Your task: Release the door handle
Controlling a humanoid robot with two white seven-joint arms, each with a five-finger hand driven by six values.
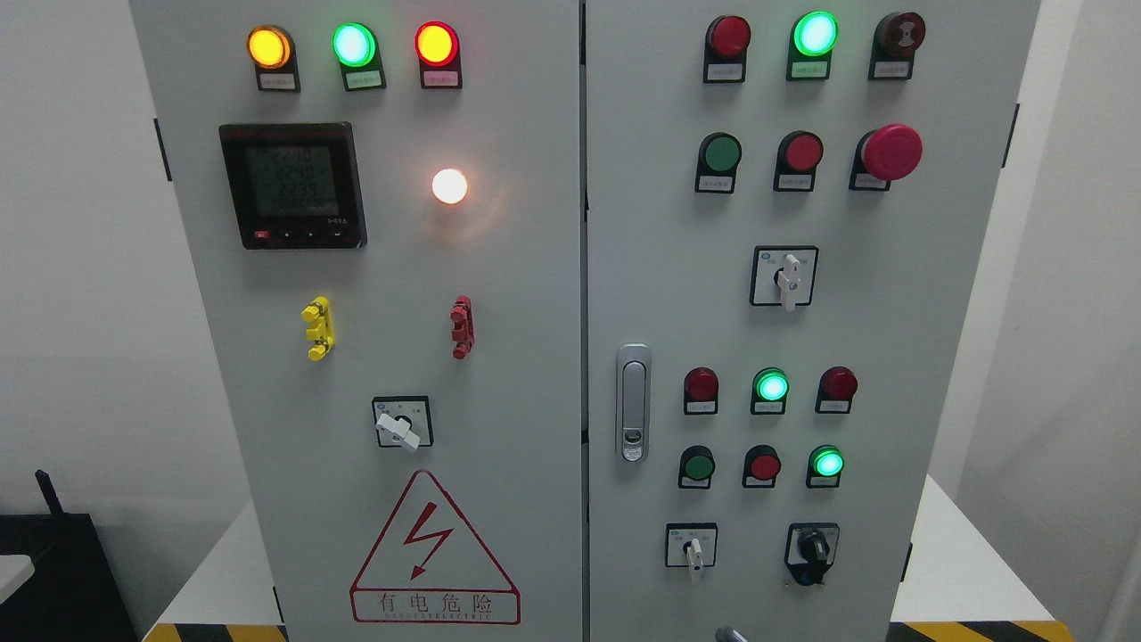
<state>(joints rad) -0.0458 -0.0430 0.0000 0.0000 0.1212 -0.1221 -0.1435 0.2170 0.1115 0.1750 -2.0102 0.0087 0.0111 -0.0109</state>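
The silver door handle [633,401] sits upright in its recess on the left edge of the cabinet's right door [891,321], with a key lock at its lower end. Nothing touches the handle. Both doors look closed, with the seam [585,357] running straight between them. A small grey tip [729,635] pokes up at the bottom edge, right of the middle and well below the handle. It may be part of my right hand, but too little of it shows to tell more. My left arm is out of view.
The left door [499,374] carries lit lamps, a meter [292,185], a rotary switch [401,423] and a red warning triangle [434,553]. The right door has pushbuttons, a red emergency stop [890,152] and selector switches. White walls stand either side, with hazard tape on the floor [214,631].
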